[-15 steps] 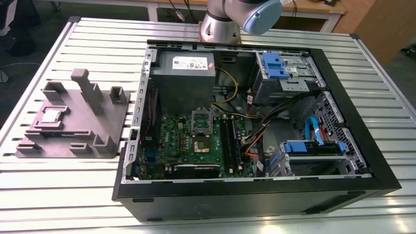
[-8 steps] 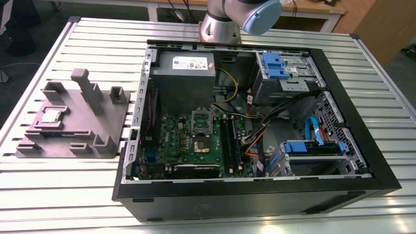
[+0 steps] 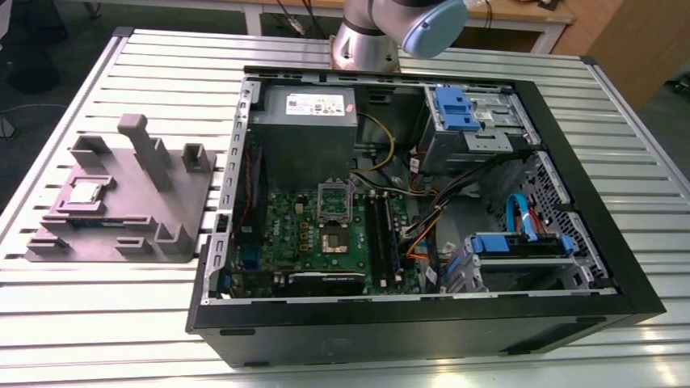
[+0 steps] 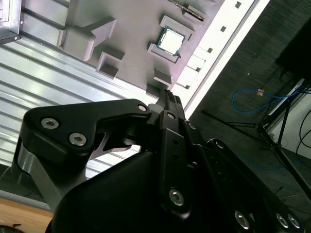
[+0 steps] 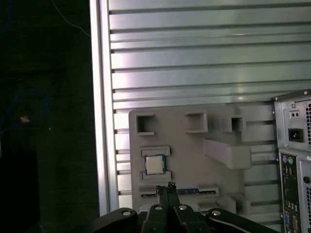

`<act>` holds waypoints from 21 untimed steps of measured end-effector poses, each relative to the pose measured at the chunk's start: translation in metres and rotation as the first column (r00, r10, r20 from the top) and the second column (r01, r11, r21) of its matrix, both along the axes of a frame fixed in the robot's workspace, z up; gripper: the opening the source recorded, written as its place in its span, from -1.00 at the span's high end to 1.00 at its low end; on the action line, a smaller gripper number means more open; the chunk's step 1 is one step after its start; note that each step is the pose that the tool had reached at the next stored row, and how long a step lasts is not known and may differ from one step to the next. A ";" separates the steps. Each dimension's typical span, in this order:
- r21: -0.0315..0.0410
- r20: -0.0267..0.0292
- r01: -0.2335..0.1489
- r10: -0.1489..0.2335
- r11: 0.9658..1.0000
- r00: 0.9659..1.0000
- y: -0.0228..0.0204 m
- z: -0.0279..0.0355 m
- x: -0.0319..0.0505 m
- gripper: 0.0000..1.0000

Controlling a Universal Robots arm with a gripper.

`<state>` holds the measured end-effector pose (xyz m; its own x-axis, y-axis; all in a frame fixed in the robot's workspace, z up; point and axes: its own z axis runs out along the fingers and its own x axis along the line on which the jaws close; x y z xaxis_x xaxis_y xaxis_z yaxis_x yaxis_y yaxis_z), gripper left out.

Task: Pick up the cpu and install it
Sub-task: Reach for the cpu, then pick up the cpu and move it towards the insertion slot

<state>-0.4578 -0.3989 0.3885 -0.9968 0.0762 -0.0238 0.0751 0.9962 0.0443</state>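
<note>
Silver-topped, the cpu (image 3: 86, 192) lies in the gray holder (image 3: 178, 198) on the desk (image 3: 108, 323), at the exterior view's left of the open computer case (image 3: 431, 323). Second wrist view — the hand (image 4: 167, 94), closed on nothing, hangs clear of the cpu (image 4: 171, 41). First wrist view — the closed hand (image 5: 168, 186) is well above the cpu (image 5: 154, 165), not touching it

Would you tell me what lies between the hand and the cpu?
In the first wrist view, only open air separates hand and cpu.
</note>
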 end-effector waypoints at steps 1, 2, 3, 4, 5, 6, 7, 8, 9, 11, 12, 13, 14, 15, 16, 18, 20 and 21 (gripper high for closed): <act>0.000 0.000 0.000 0.000 1.000 1.000 0.0000 0.0000 -0.0008 0.79; 0.000 0.000 0.000 0.000 1.000 1.000 0.0000 0.0000 -0.0017 0.79; 0.000 0.000 0.000 0.000 1.000 1.000 0.0000 0.0000 -0.0025 0.79; 0.000 0.000 0.000 0.000 1.000 1.000 0.0000 0.0000 -0.0035 0.79; 0.000 0.000 0.000 0.000 1.000 1.000 0.0000 0.0000 -0.0043 0.79; 0.000 0.000 0.000 0.000 1.000 1.000 0.0000 0.0000 -0.0052 0.79; 0.000 0.000 0.000 0.000 1.000 1.000 0.0000 0.0000 -0.0062 0.79; 0.000 0.000 0.000 0.000 1.000 1.000 0.0000 0.0000 -0.0070 0.79; 0.000 0.000 0.000 0.000 1.000 1.000 0.0000 0.0000 -0.0078 0.79; 0.000 0.000 0.000 0.000 1.000 1.000 0.0000 0.0000 -0.0090 0.79; 0.000 0.000 0.000 0.000 1.000 1.000 0.0000 0.0000 -0.0091 0.79; 0.000 0.000 0.000 0.000 1.000 1.000 0.0000 0.0000 -0.0091 0.79; 0.000 0.000 0.000 0.000 1.000 1.000 0.0000 0.0000 -0.0094 0.79; 0.000 0.000 0.000 0.000 1.000 1.000 0.0000 0.0000 -0.0095 0.79; 0.000 0.000 0.000 0.000 1.000 1.000 0.0000 0.0000 -0.0095 0.79; 0.000 0.000 0.000 0.000 1.000 1.000 0.0000 0.0000 -0.0095 0.79; 0.000 0.000 0.000 0.000 1.000 1.000 0.0000 0.0000 -0.0096 0.79; 0.000 0.000 0.000 0.000 1.000 1.000 0.0000 0.0000 -0.0096 0.79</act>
